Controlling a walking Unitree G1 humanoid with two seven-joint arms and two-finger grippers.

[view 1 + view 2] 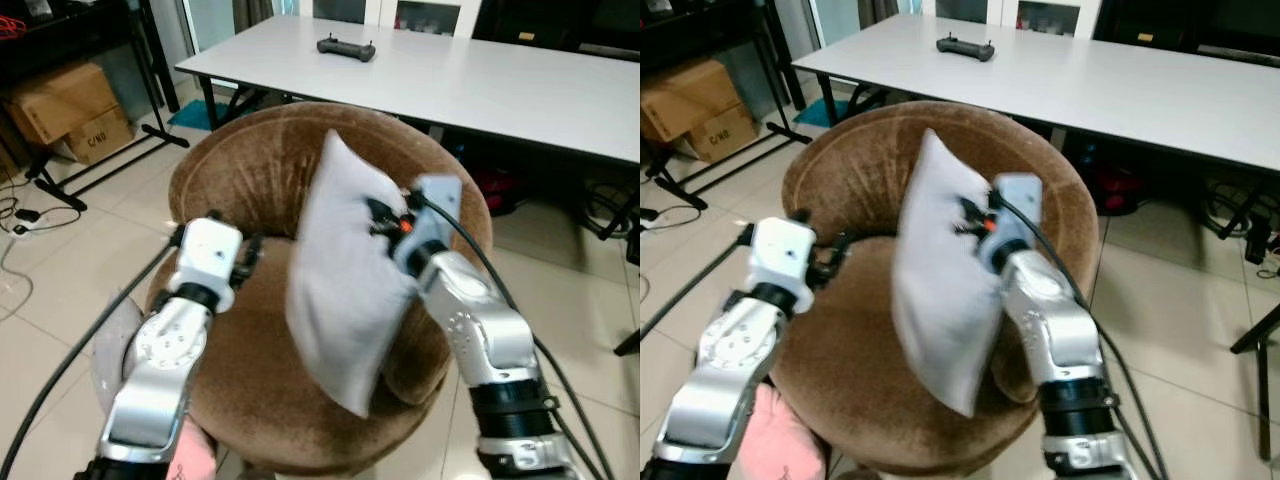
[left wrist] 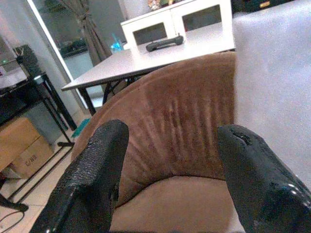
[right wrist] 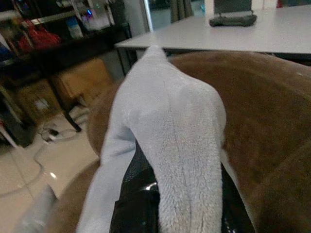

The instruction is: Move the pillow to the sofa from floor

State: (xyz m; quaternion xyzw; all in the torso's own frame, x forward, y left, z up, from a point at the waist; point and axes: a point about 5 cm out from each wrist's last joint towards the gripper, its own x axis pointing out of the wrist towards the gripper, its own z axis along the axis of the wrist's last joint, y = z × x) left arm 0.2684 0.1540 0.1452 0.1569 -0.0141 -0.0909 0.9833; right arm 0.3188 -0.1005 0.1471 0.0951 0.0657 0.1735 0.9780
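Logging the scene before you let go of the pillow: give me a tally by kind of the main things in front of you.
Pale grey fabric pillow: 1
Round brown velvet armchair: 1
Long white table: 1
Black handheld controller on the table: 1
Brown cardboard boxes: 2
Total: 6

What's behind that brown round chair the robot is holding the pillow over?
Behind the brown chair stands a long white table with a black controller on top. Under the table, dark cluttered things show, too shadowed to name. The chair's back hides the floor directly behind it.

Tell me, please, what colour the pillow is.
Pale grey pillow, clearest in the right wrist view.
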